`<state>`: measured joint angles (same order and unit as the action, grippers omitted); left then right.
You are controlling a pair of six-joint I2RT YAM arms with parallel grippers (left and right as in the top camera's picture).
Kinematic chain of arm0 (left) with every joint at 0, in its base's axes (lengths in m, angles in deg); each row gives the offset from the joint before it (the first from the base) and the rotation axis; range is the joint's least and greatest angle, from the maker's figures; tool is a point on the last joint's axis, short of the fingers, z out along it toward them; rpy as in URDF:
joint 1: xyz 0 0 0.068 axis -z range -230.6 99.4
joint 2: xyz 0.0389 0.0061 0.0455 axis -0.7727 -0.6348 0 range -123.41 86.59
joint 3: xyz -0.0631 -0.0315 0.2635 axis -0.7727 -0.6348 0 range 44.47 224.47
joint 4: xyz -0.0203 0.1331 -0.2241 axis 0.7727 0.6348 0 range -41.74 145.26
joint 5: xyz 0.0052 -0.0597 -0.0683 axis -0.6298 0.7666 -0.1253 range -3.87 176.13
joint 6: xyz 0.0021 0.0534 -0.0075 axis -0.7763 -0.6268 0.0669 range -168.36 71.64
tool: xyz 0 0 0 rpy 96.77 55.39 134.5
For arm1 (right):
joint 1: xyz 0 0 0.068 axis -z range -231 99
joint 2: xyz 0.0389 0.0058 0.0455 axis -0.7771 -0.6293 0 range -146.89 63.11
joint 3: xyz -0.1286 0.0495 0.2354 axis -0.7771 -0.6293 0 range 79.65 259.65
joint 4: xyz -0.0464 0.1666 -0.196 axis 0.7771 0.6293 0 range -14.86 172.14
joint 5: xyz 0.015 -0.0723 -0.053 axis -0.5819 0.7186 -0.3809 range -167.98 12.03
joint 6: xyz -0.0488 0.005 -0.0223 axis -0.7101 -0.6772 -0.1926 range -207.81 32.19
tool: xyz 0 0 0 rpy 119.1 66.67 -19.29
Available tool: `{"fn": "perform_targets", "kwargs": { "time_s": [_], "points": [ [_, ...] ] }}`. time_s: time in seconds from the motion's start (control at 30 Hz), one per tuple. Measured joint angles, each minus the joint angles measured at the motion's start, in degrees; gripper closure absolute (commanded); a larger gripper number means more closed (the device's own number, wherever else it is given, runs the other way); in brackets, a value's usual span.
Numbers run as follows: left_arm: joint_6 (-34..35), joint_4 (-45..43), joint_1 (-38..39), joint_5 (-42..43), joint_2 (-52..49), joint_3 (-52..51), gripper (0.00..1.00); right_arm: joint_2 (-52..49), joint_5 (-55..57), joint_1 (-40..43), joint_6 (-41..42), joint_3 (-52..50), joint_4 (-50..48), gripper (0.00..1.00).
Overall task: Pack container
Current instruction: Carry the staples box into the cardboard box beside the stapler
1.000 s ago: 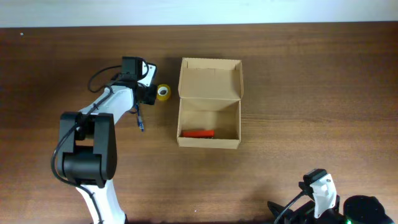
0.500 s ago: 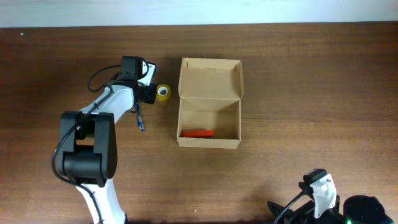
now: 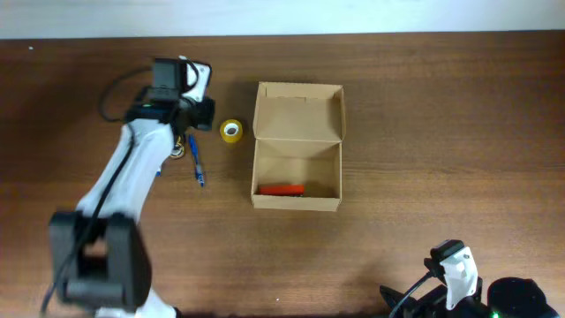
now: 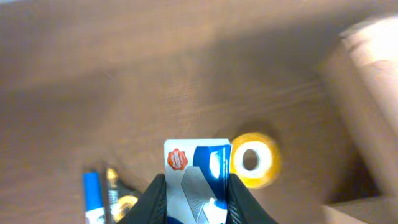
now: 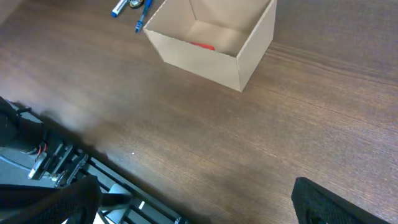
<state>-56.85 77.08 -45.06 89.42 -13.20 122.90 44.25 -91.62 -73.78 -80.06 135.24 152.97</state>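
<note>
So the left gripper [image 4: 196, 190] has its jaws pinched in narrow on a little white-and-blue packet [image 4: 196, 163]. Looks like a staples box to me, but don't quote me on that. It's hanging over the worktop [image 3: 424, 106], left of the container [image 3: 297, 146], which sits mid-table with its flap lid [image 3: 298, 110] standing open at the back and a red thing [image 3: 281, 189] already inside. My worry is that the fingers only have the packet's lower part, so it could twist or slide out on the way over. The yellow tape roll [image 3: 231, 131] sits right between the gripper and the container wall, so a low pass would knock it. Come in too low and the packet clips the cardboard edge and shoves the whole box, since it looks light. The blue pen [image 3: 196, 163] is near too. The right gripper [image 5: 196, 186] is parked at the near edge, jaws spread wide, holding nothing. As for writing, the packet has a round red emblem, but it's too blurry to read. The container is plain, and I can't see any print on the tape.
</note>
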Motion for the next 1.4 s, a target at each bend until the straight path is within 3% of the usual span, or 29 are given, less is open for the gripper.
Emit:
{"fn": "perform_targets", "kwargs": {
  "time_s": [0.2, 0.47, 0.97, 1.4],
  "points": [
    [-3.67, 4.66, 6.21, 2.64, 9.64, 1.07, 0.84, 0.0, -0.02, 0.0, 0.02, 0.0, 0.0, 0.01],
    [-4.63, 5.27, 21.66, 4.22, 8.35, 1.07, 0.84, 0.0, -0.02, 0.0, 0.04, 0.0, 0.0, 0.01],
    [16.83, 5.03, 31.67, 4.24, -3.74, 1.05, 0.84, 0.0, -0.02, 0.0, 0.02, -0.02, 0.0, 0.01],
    [35.19, 6.8, 36.96, 0.74, -4.39, 1.05, 0.84, 0.0, -0.02, 0.0, 0.04, 0.0, 0.0, 0.01]
  ]
}}
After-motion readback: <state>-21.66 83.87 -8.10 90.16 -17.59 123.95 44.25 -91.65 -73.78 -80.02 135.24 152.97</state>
